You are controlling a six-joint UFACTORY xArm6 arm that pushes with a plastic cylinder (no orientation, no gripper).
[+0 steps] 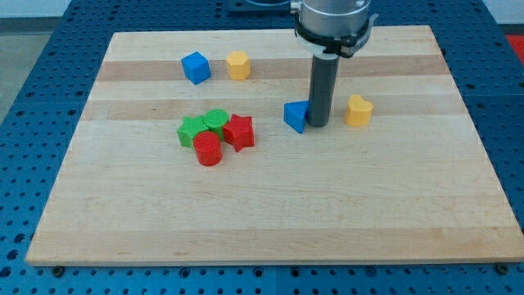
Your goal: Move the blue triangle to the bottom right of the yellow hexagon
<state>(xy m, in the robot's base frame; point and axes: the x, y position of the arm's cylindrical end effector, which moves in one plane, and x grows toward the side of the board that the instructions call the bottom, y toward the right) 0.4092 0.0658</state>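
The blue triangle (295, 116) lies on the wooden board, a little right of its middle. My tip (318, 124) stands right against the triangle's right side, between it and a yellow heart-like block (359, 111). The yellow hexagon (238, 65) sits near the view's top, up and to the left of the triangle, with a blue cube (196, 67) just left of it.
A cluster of a green block (191, 131), a green cylinder (217, 121), a red star (239, 132) and a red cylinder (209, 151) sits left of the middle. The wooden board (270, 213) lies on a blue perforated table.
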